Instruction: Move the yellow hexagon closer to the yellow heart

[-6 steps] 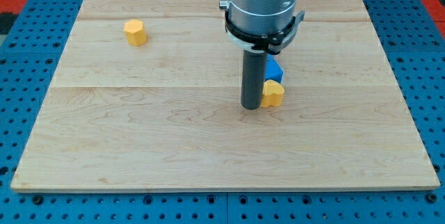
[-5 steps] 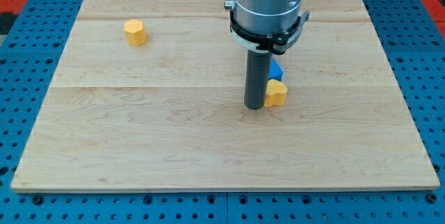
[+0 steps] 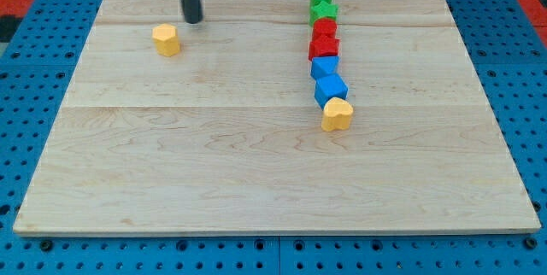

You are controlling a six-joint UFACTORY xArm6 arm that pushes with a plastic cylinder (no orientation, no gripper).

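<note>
Hovering at the view's top left, my tip (image 3: pixel 192 21) sits just beside the yellow hexagon (image 3: pixel 167 39), up and to its right, apart from it as far as this angle lets me judge. I carry no jaws, only a bare rod, so nothing is clasped or let go. The hexagon rests on the board (image 3: pixel 256 181) well apart from the yellow heart (image 3: pixel 337 114), which lies right of centre at the foot of a column: green blocks (image 3: pixel 322 3) at the top, red blocks (image 3: pixel 324 38) below them, blue blocks (image 3: pixel 328 79) next, the lowest blue one touching the heart. The push is not yet begun. From where I stand, a shove would drive the hexagon down and left, away from the heart; I judge I must get round to its left side first. An off-centre contact could spin it aside, and too long a push could scatter the column.
</note>
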